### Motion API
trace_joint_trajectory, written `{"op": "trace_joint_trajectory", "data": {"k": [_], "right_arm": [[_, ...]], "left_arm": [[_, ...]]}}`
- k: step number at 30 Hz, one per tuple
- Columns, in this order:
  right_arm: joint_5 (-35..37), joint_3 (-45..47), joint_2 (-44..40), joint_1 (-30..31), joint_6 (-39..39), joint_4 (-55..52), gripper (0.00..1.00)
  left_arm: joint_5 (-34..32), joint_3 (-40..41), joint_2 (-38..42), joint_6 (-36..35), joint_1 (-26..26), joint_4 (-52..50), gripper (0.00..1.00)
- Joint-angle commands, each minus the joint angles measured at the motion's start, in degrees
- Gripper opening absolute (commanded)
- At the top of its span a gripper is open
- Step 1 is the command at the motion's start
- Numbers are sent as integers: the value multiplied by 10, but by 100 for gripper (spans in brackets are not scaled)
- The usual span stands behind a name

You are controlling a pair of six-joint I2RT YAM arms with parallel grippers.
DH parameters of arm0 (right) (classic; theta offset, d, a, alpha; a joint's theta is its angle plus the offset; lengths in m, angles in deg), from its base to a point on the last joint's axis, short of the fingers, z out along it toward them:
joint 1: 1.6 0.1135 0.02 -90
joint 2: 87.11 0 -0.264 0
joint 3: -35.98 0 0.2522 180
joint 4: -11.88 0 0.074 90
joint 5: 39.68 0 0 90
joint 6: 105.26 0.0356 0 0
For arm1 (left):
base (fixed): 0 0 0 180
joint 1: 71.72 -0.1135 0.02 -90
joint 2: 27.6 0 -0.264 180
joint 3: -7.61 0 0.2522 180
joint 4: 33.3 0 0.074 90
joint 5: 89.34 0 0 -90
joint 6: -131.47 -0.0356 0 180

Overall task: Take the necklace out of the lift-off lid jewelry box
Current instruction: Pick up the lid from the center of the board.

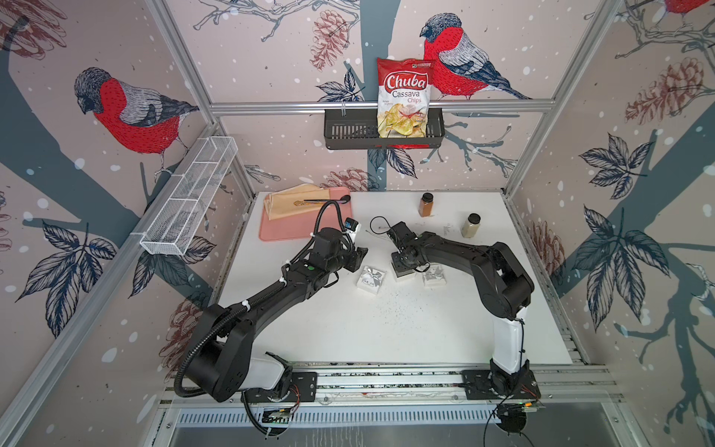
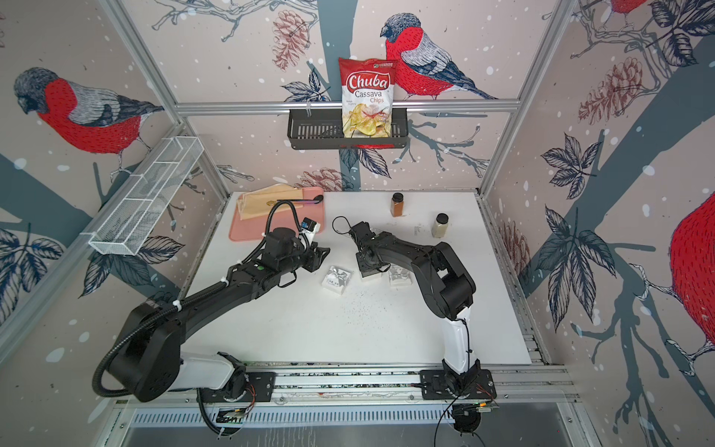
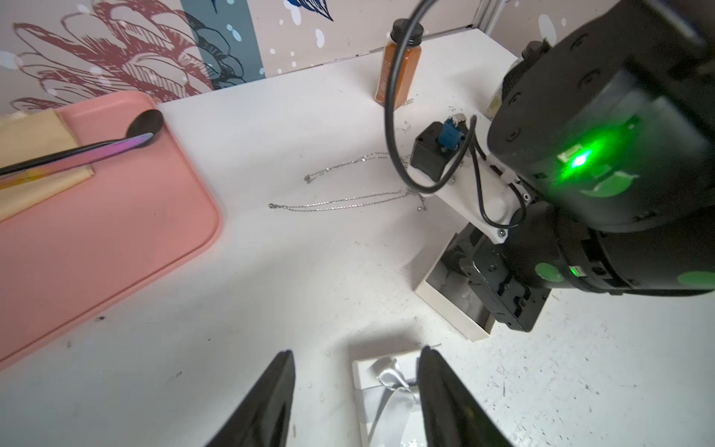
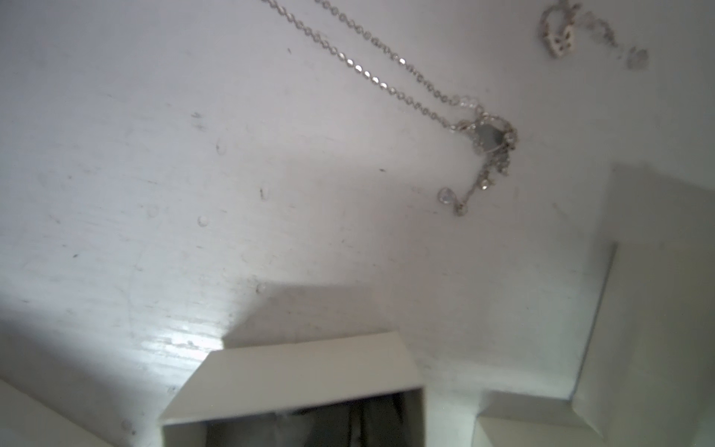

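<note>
The small white jewelry box [image 3: 452, 309] stands open on the table without its lid. My right gripper [image 1: 402, 267] points straight down into the box [image 4: 294, 371]; its fingers are lost in the dark inside, so their state and the contents do not show. The white lid [image 3: 387, 387] with a silver ribbon lies on the table beside the box, by my open, empty left gripper [image 3: 356, 354]. A thin silver necklace [image 3: 340, 203] lies stretched on the table beyond the box, and its pendant [image 4: 491, 131] shows in the right wrist view.
A second white ribbon box [image 1: 434, 275] sits under the right arm. A pink tray [image 1: 278, 232] with a cloth and a spoon is at the back left. Two spice jars [image 1: 425, 205] [image 1: 471, 225] stand at the back right. Dark specks dot the table's front.
</note>
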Motion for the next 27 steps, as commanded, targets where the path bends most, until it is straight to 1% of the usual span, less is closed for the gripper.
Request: {"op": "trace_joint_trajectory", "data": {"k": [1, 3, 5, 7, 8, 9, 11, 14, 18, 19, 21, 23, 25, 27], "right_arm": [[13, -2, -4, 2, -6, -16, 10], [13, 2, -19, 3, -12, -12, 11], [13, 5, -39, 3, -19, -8, 19], [13, 10, -62, 2, -25, -6, 32], [11, 14, -75, 1, -27, -6, 41], [10, 20, -88, 0, -30, -3, 48], [8, 29, -107, -7, -26, -7, 57], [5, 44, -130, -22, -25, -18, 63], [17, 85, -166, -48, -15, -27, 76], [14, 94, -174, -56, -12, -28, 77], [-1, 118, -189, -75, -5, -24, 81], [-21, 138, -196, -90, -4, -19, 82], [-37, 151, -196, -97, -7, -16, 86], [-38, 159, -191, -97, -8, -15, 91]], "left_arm": [[-29, 10, 14, 8, -3, 26, 56], [-33, 14, 18, 6, -5, 26, 56], [-35, 15, 19, 5, -7, 26, 57], [-35, 15, 19, 5, -8, 26, 58], [-34, 15, 19, 5, -8, 27, 59], [-33, 15, 19, 5, -8, 29, 61], [-33, 15, 19, 5, -9, 32, 65], [-32, 15, 21, 2, -9, 38, 70], [-36, 14, 24, -4, -10, 40, 76], [-37, 14, 26, -6, -12, 40, 77], [-40, 14, 26, -8, -14, 40, 78], [-40, 13, 25, -9, -17, 43, 78], [-38, 13, 22, -9, -21, 45, 78], [-37, 11, 20, -9, -23, 45, 78]]}}
